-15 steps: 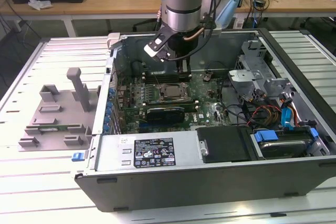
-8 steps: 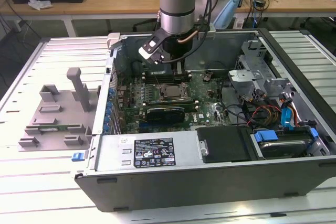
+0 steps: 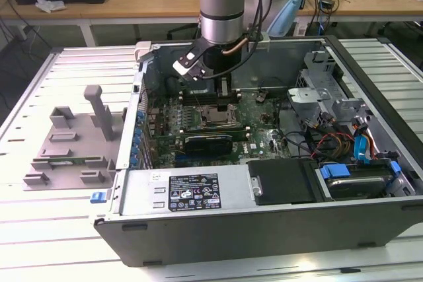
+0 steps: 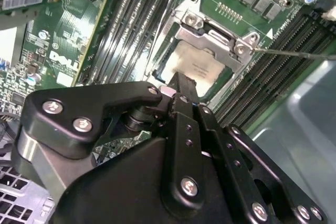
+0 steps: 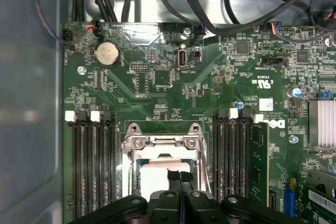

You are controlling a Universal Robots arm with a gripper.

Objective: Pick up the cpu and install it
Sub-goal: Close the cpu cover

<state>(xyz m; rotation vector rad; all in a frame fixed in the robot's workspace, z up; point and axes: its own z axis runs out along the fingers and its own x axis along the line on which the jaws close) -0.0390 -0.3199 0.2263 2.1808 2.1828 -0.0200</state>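
Note:
The cpu (image 4: 203, 65), a small square chip with a silvery-white top, lies flat inside the motherboard socket, under the raised metal socket frame (image 4: 212, 38). In the first wrist view the cpu (image 5: 151, 178) shows as a pale square below the frame (image 5: 163, 141). My gripper (image 4: 181, 81) hangs inside the open computer case right over the chip's edge, its two black fingers pressed together with nothing between them. The same shut fingertips (image 5: 179, 174) show in the first wrist view. In the exterior view the gripper (image 3: 225, 100) is low over the socket (image 3: 215, 122).
Memory slots (image 5: 94, 166) flank the socket on both sides. A black graphics card (image 3: 208, 142) sits just in front of it. Drive cage and cables (image 3: 337, 130) crowd the exterior view's right. A grey plastic tray (image 3: 66, 143) rests outside the case on the exterior view's left.

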